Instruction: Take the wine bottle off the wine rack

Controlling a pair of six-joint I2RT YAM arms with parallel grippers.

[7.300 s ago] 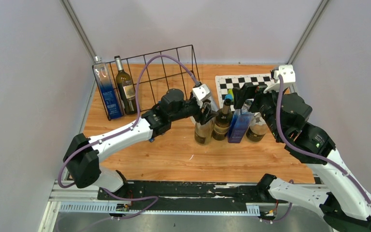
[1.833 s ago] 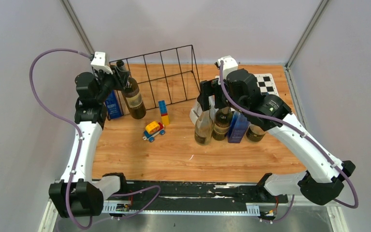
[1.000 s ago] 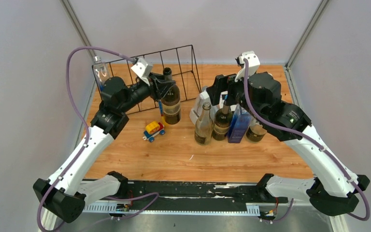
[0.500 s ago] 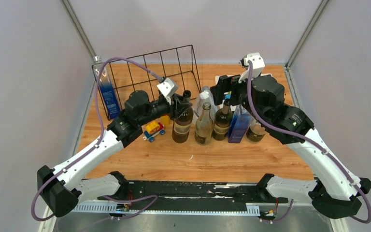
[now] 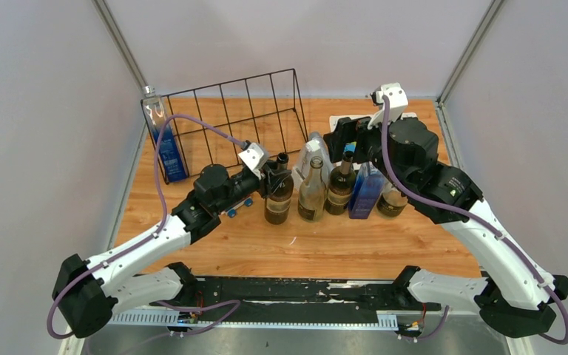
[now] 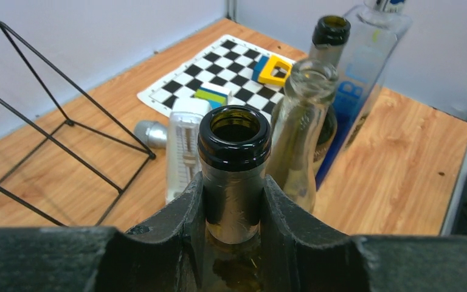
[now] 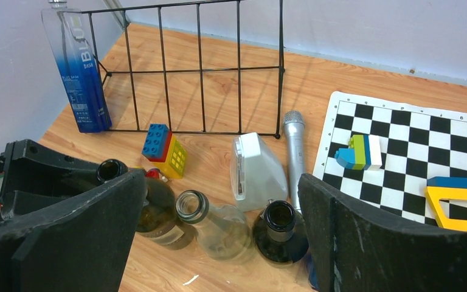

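The dark green wine bottle (image 5: 279,198) stands upright at the left end of a row of bottles, out of the wine rack (image 5: 231,117). My left gripper (image 5: 274,176) is shut on its neck (image 6: 234,159), and the fingers (image 6: 185,210) press both sides just below the black lip. Whether its base rests on the table I cannot tell. The black wire wine rack (image 7: 202,72) stands at the back left with a tall blue bottle (image 5: 164,142) in its left end. My right gripper (image 5: 355,140) hovers open above the row, its fingers (image 7: 73,234) spread wide around nothing.
A clear bottle (image 5: 312,192), a dark bottle (image 5: 340,188), a blue bottle (image 5: 367,192) and a brown one (image 5: 393,201) stand close together. Behind them lie a white box (image 7: 256,170), a silver microphone (image 7: 293,143), a toy block (image 7: 165,149) and the chessboard mat (image 7: 413,152) with blocks.
My left arm has carried the wine bottle out of the rack, rightward and toward the front, and down beside the clear bottle. The right gripper has stayed open and shifted only a little.
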